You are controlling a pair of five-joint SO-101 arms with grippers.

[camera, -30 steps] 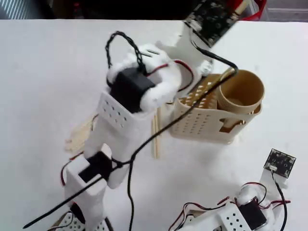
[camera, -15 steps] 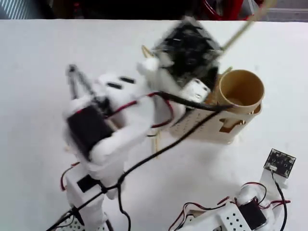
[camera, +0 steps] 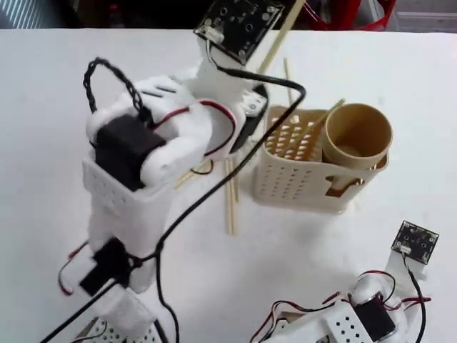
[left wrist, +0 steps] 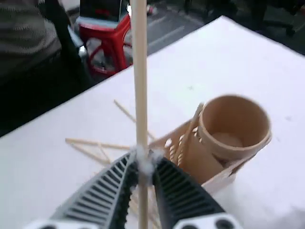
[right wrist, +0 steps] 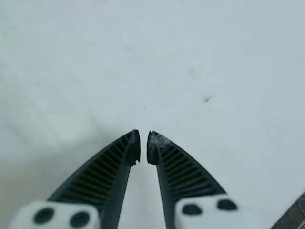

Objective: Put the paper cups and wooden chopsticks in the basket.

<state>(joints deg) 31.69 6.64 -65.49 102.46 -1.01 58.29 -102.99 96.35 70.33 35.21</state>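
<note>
- On the white table [camera: 57,86], right of centre in the high view: a cream perforated basket [camera: 296,182], with one paper cup [camera: 357,132] already upright inside its right end, mouth open upward.
- Leaning in the basket against the cup's left side: a thin stick [camera: 334,106] (a chopstick by the look of it), tip poking past the rim.
- Flat on the table near the basket's left wall: paired chopsticks [camera: 230,211], close along each other and apart from the basket.
- Behind the basket: a single chopstick [camera: 288,71]; in the left wrist view, left of the basket on the table, crossed chopsticks [left wrist: 95,143].
- Past the table's far edge: a red stool [left wrist: 102,36].
- In the way: the bulk of the left arm [camera: 143,164] and its black cable [camera: 207,194], slung across the table left of the basket and covering the upper ends of the paired chopsticks in the high view.
- Left arm reared up tall beside the basket's left end, wrist lifted above the table.
- Left gripper [left wrist: 141,162] pinched tight on a held chopstick [left wrist: 139,71], gripped low on its length, with the long free end slanting up toward the far edge of the table.
- Right arm [camera: 357,318] low at the near right corner, well apart from the basket.
- Right gripper [right wrist: 143,143] aimed down at the table top, fingers all but together with only a sliver between the tips, nothing between them.
</note>
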